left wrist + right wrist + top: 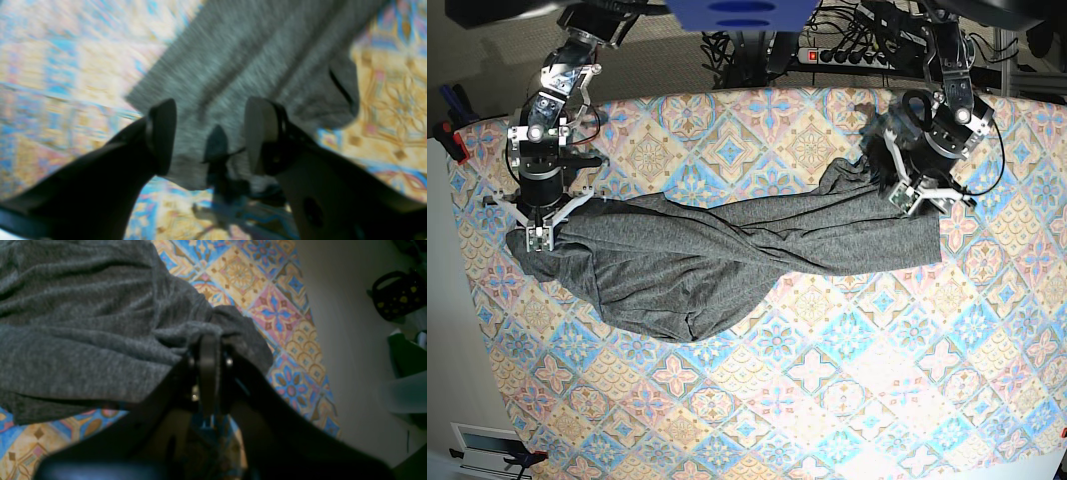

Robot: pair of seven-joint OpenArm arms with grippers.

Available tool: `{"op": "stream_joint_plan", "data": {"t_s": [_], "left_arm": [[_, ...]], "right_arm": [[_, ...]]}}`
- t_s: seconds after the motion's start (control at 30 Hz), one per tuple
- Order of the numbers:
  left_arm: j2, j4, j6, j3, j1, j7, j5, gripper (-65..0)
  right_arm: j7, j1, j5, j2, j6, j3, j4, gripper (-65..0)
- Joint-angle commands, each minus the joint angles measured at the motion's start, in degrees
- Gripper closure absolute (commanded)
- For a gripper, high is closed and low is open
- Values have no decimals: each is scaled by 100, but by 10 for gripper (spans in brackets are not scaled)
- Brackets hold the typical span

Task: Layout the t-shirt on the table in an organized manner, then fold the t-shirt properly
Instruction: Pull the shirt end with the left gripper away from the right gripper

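The t-shirt (pixel 727 255) lies twisted and stretched across the table (pixel 847 400) between both arms. The right gripper (pixel 208 340) is clamped on a bunched end, while the left gripper (pixel 210 133) stands parted over the other end, apparently released, though that view is blurred.

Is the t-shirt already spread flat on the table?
No. The t-shirt lies twisted and bunched across the table, with deep wrinkles.
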Motion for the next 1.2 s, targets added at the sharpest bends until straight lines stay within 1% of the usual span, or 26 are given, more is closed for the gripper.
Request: {"op": "stream_joint_plan", "data": {"t_s": [0.0, 0.17, 0.3, 0.37, 0.47, 0.63, 0.8, 0.87, 0.93, 1.07, 1.17], "left_arm": [[-42, 88, 36, -35, -41, 57, 36, -334], [-42, -97, 36, -396, -454, 145, 63, -336], [-95, -1037, 36, -519, -1272, 136, 98, -336], [-218, -1644, 36, -457, -1632, 127, 283, -336], [-253, -2215, 36, -185, -1984, 127, 502, -336], [-262, -2321, 36, 88, -2019, 127, 520, -336], [-262, -2321, 36, 61, -1993, 162, 529, -337], [-297, -2347, 36, 52, -1843, 162, 538, -337], [-438, -2365, 36, 88, -1676, 162, 529, -337], [-438, -2373, 36, 96, -1457, 162, 538, -337], [-447, -2760, 36, 96, -1430, 162, 538, -336]], "right_arm": [[137, 60, 22, 41, -42, 11, 112, 0], [137, 60, 22, 41, -42, 11, 112, 0], [137, 60, 22, 41, -42, 11, 112, 0], [137, 60, 22, 41, -42, 11, 112, 0], [137, 60, 22, 41, -42, 11, 112, 0], [137, 60, 22, 41, -42, 11, 112, 0], [137, 60, 22, 41, -42, 11, 112, 0], [137, 60, 22, 41, -42, 11, 112, 0], [137, 69, 22, 41, -42, 11, 112, 0], [137, 60, 22, 41, -42, 11, 112, 0], [137, 60, 22, 41, -42, 11, 112, 0]]}}
